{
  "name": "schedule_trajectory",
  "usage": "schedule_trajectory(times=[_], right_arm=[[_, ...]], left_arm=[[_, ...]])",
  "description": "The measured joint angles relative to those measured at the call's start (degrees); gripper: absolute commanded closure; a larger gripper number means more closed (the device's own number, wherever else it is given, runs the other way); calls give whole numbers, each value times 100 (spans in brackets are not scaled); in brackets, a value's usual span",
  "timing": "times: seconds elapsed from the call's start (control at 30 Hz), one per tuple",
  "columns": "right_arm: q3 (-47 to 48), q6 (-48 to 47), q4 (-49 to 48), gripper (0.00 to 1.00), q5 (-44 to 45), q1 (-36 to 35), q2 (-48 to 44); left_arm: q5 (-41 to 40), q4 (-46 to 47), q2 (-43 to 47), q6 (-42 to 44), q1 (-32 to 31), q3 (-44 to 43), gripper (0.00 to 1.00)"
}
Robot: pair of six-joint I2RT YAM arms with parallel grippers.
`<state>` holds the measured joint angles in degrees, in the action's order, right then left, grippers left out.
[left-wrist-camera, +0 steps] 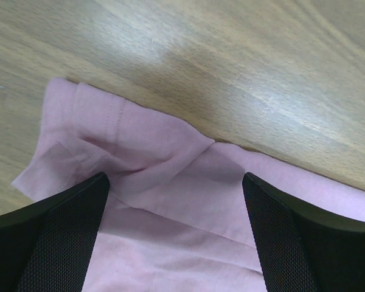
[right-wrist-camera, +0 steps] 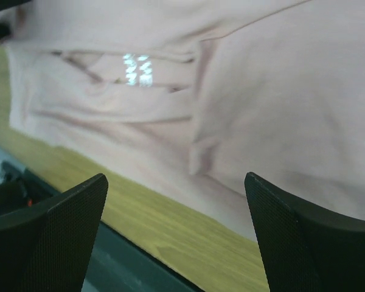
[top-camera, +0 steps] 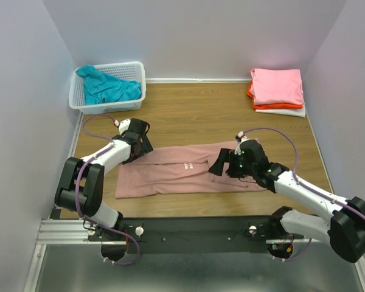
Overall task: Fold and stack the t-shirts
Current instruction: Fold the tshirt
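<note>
Left pincer (left-wrist-camera: 175,182) and right pincer (right-wrist-camera: 176,182) gape wide toward opposite ends of the dusty-pink t-shirt (top-camera: 170,173), seemingly poised to grip it for folding.

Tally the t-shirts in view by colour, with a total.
Dusty-pink t-shirt: 1
Teal t-shirt: 1
Bright pink t-shirt: 1
Orange t-shirt: 1
White t-shirt: 1
Total: 5

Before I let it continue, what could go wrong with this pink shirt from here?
The left gripper stands open over a bunched corner of the dusty-pink shirt; closing there may catch only one layer and undo the fold. The right gripper, also open, hangs close to the table edge, so a pull toward it might drag cloth off.
</note>
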<state>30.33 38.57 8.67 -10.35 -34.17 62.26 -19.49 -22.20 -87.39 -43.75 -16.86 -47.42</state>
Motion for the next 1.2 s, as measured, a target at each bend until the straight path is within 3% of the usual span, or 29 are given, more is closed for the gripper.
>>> schedule_trajectory(times=[0.3, 0.47, 0.63, 0.87, 1.03, 1.2], right_arm=[[42, 444, 872, 0, 1366, 144, -555], [-46, 645, 1104, 0, 1615, 299, -365], [-52, 664, 1167, 0, 1880, 435, 190], [522, 529, 1147, 0, 2304, 811, 1292], [1300, 181, 903, 0, 2269, 1241, 2304], [2717, -258, 623, 0, 1996, 1523, 3689]], left_arm=[[17, -273, 732, 92, -166, -546, 2], [221, -234, 761, 278, -1217, -531, 2], [579, -2, 468, 439, -1996, -175, 2], [1062, 428, 114, 586, -2317, 260, 2], [1266, 898, 9, 634, -2444, 258, 2], [1779, 1379, -96, 564, -2761, 249, 2]])
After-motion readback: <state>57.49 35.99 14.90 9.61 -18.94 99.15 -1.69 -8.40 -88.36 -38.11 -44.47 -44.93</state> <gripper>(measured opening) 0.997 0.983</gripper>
